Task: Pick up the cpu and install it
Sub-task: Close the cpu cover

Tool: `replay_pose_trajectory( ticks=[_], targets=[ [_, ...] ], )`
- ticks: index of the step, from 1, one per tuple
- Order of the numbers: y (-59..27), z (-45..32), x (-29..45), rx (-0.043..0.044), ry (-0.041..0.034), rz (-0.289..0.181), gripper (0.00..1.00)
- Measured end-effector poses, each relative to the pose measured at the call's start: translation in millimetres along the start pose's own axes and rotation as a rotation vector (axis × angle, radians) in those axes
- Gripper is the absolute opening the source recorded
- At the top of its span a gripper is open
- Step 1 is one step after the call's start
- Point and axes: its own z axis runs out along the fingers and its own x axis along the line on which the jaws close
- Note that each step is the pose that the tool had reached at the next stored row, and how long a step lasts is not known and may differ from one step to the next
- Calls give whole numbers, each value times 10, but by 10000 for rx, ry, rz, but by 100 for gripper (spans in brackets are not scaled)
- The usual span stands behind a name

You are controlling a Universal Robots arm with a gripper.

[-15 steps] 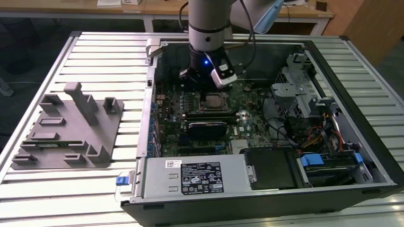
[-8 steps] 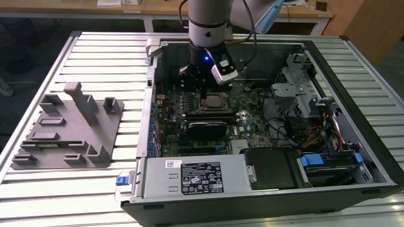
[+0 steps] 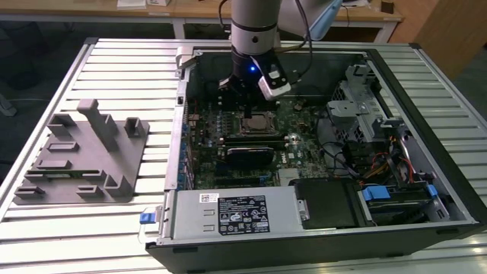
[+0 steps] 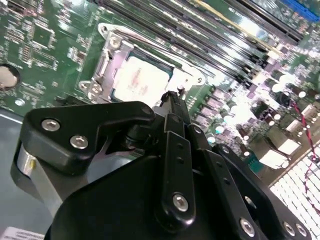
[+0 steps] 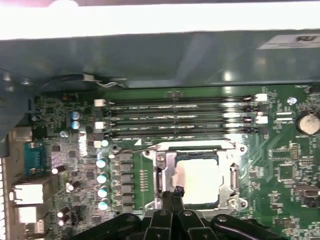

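Cut off low in the first wrist view, the gripper (image 5: 175,192) has its fingers pressed together on nothing, tips at the edge of the one cpu (image 5: 199,177), which lies in its socket (image 5: 164,165) beside four memory slots (image 5: 180,117).

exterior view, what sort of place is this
Probably a robotics lab or test workshop: an open computer case lies on a slatted metal table, a grey fixture block sits beside it, and wooden desks stand behind the robot arm.
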Motion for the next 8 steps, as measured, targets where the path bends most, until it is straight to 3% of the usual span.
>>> replay_pose_trajectory(
  ticks=[8],
  targets=[
    [13, 2, -222, 14, 5, -1, 11]
  ],
)
